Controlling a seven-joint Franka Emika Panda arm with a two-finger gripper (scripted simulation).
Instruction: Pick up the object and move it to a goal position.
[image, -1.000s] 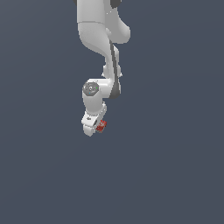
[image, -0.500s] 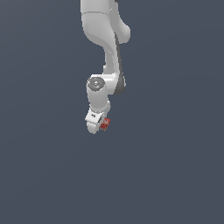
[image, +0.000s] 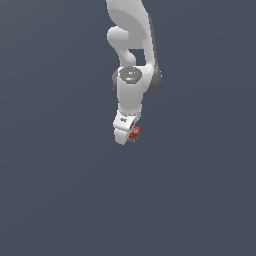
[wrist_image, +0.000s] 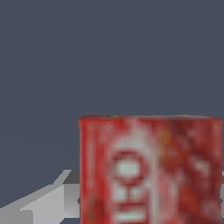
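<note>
A white, glossy, jointed robot arm (image: 131, 60) is seen hanging down from the top of the exterior view against a plain dark grey-blue background. At its lower end the white tool (image: 127, 136) is closed on a small flat red box-like block with whitish markings (image: 134, 133), which is held at the tool's tip, on the side toward the exterior view's right. In the wrist view the red block (wrist_image: 151, 170) is seen large and blurred, its marked face turned to the camera, with a grey finger (wrist_image: 48, 203) of the tool touching its edge.
</note>
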